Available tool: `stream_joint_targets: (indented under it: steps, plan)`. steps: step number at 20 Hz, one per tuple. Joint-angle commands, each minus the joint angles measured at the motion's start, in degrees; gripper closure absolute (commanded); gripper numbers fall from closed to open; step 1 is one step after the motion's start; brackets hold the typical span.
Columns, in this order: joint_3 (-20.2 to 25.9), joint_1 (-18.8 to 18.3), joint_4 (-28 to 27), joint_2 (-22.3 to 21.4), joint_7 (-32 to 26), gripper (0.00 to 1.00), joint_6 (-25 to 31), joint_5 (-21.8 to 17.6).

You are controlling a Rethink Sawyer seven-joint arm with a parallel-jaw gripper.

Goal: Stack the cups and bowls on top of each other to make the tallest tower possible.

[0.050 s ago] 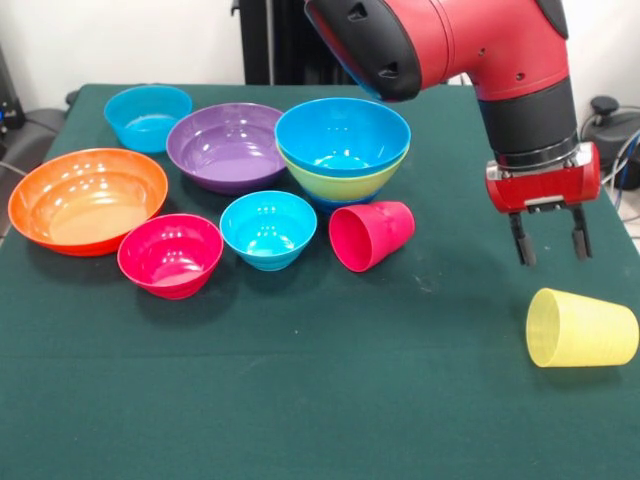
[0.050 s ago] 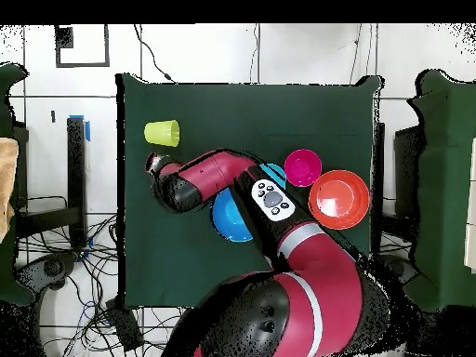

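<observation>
The yellow cup [image 1: 580, 328] [image 2: 163, 133] lies on its side at the right of the green table, its mouth facing left. My gripper [image 1: 548, 245] hangs open just above and behind it, with nothing between the fingers [image 1: 520, 243]. The red-pink cup [image 1: 370, 235] lies on its side near the middle. Behind it stands the tower [image 1: 342, 150]: a bright blue bowl [image 1: 342, 135] nested in a lime green bowl [image 1: 345, 182]. Loose bowls sit to the left: purple [image 1: 228, 145], cyan [image 1: 268, 228], pink-red [image 1: 170, 253], orange [image 1: 88, 198] and a small cyan one [image 1: 148, 117].
The arm's red elbow [image 1: 430, 40] hangs over the back of the table, above the stacked bowls. The table's right edge [image 1: 612, 205] runs close to the right of the gripper and the yellow cup. Cables and equipment lie on the floor beside the table [image 2: 84, 279].
</observation>
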Motion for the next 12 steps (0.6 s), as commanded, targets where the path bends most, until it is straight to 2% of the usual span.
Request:
stream_joint_targets:
  steps: [1,12]
  plan:
    - [0.0,1.0,-5.4,2.0,-8.3,0.00,2.6,-2.7]
    - [1.3,0.1,-8.3,3.0,-10.5,0.00,5.3,-1.6]
